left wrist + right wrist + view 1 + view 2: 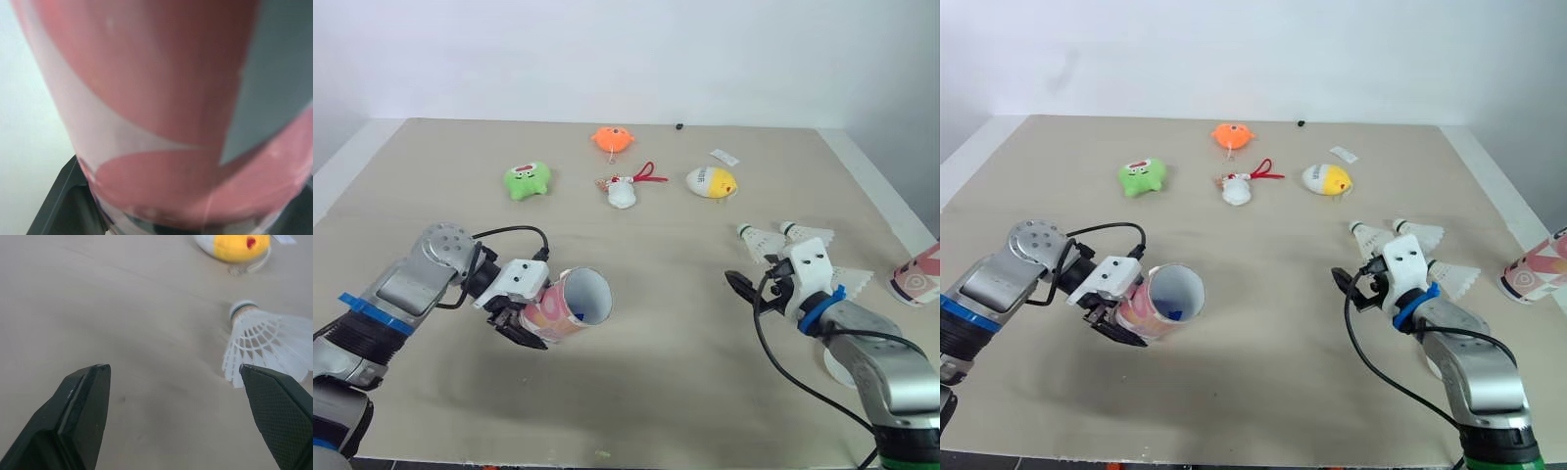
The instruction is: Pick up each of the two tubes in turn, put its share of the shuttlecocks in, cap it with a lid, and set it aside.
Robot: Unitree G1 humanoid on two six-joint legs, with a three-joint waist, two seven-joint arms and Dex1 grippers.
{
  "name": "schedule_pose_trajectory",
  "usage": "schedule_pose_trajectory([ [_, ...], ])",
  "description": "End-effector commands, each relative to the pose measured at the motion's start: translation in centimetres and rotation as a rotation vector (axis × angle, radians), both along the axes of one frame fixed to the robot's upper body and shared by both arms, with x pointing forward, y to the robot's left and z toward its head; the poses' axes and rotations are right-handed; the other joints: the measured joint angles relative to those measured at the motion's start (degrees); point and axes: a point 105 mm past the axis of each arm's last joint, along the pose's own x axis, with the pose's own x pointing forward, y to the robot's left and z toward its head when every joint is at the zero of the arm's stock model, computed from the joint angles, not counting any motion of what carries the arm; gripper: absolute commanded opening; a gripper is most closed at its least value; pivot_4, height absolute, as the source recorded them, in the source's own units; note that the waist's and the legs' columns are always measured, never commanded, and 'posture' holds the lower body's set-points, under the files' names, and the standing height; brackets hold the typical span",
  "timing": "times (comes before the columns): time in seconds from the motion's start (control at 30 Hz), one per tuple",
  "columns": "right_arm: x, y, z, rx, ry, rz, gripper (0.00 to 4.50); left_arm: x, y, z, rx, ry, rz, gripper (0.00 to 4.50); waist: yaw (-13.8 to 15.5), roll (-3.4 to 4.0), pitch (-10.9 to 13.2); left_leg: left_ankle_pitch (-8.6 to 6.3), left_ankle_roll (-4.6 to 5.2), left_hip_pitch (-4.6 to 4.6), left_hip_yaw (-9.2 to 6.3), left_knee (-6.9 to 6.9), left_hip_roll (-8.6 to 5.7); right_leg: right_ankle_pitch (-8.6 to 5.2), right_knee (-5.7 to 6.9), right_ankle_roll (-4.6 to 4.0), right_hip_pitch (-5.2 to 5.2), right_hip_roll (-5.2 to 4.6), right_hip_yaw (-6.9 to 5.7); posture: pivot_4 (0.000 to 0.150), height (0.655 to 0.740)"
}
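Found tube (pixel 576 302) clamped near its base in left gripper (pixel 527 323), lifted off table (pixel 666 392), tilted with open mouth up and turned toward right arm. Noted blue speck inside; cannot tell what. Found right gripper (pixel 173 372) low over table, jaws wide apart and holding nothing, with nearest shuttlecock (pixel 266 340) off-centre, just beside one finger rather than between the two. Counted two more shuttlecocks (pixel 852 279) close by. Logged second tube (pixel 920 277) at right edge of table, well apart from both grippers. Logged yellow toy (pixel 234 245) beyond shuttlecocks, not part of task. Spotted pale round thing (pixel 829 360) partly hidden under right forearm; perhaps a lid, cannot tell.

Judged step: fetching a shuttlecock for held tube.

Risks from here:
- Closing without re-centring would likely nudge shuttlecock sideways or pinch only feathers, so skirt crushed or grip lost in transit.
- Gripping across skirt instead of cork would make clean entry into tube mouth doubtful.
- Keeping tube tilted could let contents slide back out if mouth dips.
- Holding so near base leaves a long free end, so tube may pivot when pushed at mouth.
- Sweeping forearm could drag pale round thing off table.
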Motion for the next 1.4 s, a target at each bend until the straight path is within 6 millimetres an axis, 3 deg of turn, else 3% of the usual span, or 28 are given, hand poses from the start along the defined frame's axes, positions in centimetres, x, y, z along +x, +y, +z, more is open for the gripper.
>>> schedule_pose_trajectory([
  [0.03, 1.5, -1.0, 0.1, -0.029, -0.029, -0.056, 4.5, -0.3, -0.1, 0.8, 0.0, -0.026, 0.001, 2.88, 0.0, 0.0, 0.0, -0.02, 0.03, -0.03, 0.0, 0.0, 0.0, -0.01, 0.0, -0.01, -0.02, 0.0, 0.0, 0.15, 0.7323],
  [0.33, 5.0, -1.5, -0.4, -0.008, -0.035, -0.104, 4.5, -0.7, -0.8, 1.2, -0.022, -0.061, -0.013, 2.88, 0.0, 0.01, 0.0, -0.02, 0.04, -0.57, 0.05, 0.11, 0.01, 0.23, 0.11, -0.35, -0.58, 0.04, 0.04, 0.15, 0.7323],
  [0.43, 5.8, -0.9, -0.3, -0.006, -0.045, -0.08, 3.71, -0.7, -0.9, 1.0, -0.028, -0.063, -0.012, 2.88, 0.0, 0.02, 0.0, -0.02, 0.04, -0.59, 0.06, 0.13, 0.01, 0.25, 0.12, -0.35, -0.58, 0.04, 0.05, 0.15, 0.7323],
  [0.67, 5.6, 0.1, -0.1, -0.007, -0.058, -0.011, 0.38, -0.9, -1.1, 0.6, -0.037, -0.063, -0.003, 2.88, 0.0, 0.03, 0.0, -0.02, 0.04, -0.62, 0.06, 0.17, 0.01, 0.25, 0.11, -0.33, -0.58, 0.02, 0.05, 0.15, 0.7323],
  [0.73, 5.2, 0.7, 0.9, -0.011, -0.092, 0.043, 0.09, -1.0, -1.1, 0.5, -0.036, -0.06, -0.001, 2.88, 0.0, 0.03, 0.0, -0.02, 0.04, -0.63, 0.06, 0.21, 0.01, 0.26, 0.12, -0.32, -0.58, 0.01, 0.05, 0.15, 0.7323],
  [0.97, 0.3, 4.5, 6.3, -0.052, -0.193, 0.426, 0.09, -0.9, -0.7, 0.3, -0.018, -0.055, 0.008, 2.88, 0.0, 0.16, 0.0, -0.03, 0.04, -0.65, 0.04, 0.31, 0.02, 0.28, 0.14, -0.28, -0.57, 0.02, 0.03, 0.15, 0.7323],
  [1.03, -2.1, 6.2, 7.6, -0.064, -0.193, 0.589, 0.09, -1.0, -0.7, 0.3, -0.016, -0.052, 0.006, 2.88, 0.0, 0.23, 0.0, -0.03, 0.05, -0.65, 0.04, 0.35, 0.03, 0.28, 0.18, -0.27, -0.56, 0.03, 0.03, 0.15, 0.7323],
  [1.07, -4.2, 7.6, 8.1, -0.104, -0.179, 0.733, 0.09, -1.0, -0.6, 0.3, -0.013, -0.048, 0.004, 2.88, 0.0, 0.24, 0.0, -0.03, 0.05, -0.66, 0.02, 0.36, 0.03, 0.28, 0.2, -0.27, -0.57, 0.03, 0.02, 0.15, 0.7323],
  [1.13, -7.8, 10.1, 8.0, -0.192, -0.126, 0.989, 0.09, -0.9, -0.8, 0.3, -0.012, -0.044, 0.0, 2.88, 0.0, 0.24, 0.0, -0.03, 0.05, -0.63, 0.0, 0.4, 0.06, 0.26, 0.23, -0.24, -0.53, 0.06, 0.01, 0.15, 0.7323],
  [1.17, -8.6, 10.8, 7.9, -0.222, -0.107, 1.057, 0.09, -0.8, -0.9, 0.3, -0.012, -0.044, -0.001, 2.88, 0.0, 0.26, 0.0, -0.03, 0.05, -0.63, -0.03, 0.46, 0.08, 0.25, 0.24, -0.24, -0.51, 0.08, -0.02, 0.15, 0.7323],
  [1.4, -7.8, 13.6, 8.1, -0.371, -0.107, 1.219, 0.09, -0.7, -1.1, 0.2, -0.009, -0.029, -0.006, 2.88, 0.0, 0.22, 0.0, 0.08, 0.14, -0.63, 0.08, 0.87, 0.22, 0.33, 0.29, -0.14, -0.5, 0.17, 0.01, 0.15, 0.7323],
])
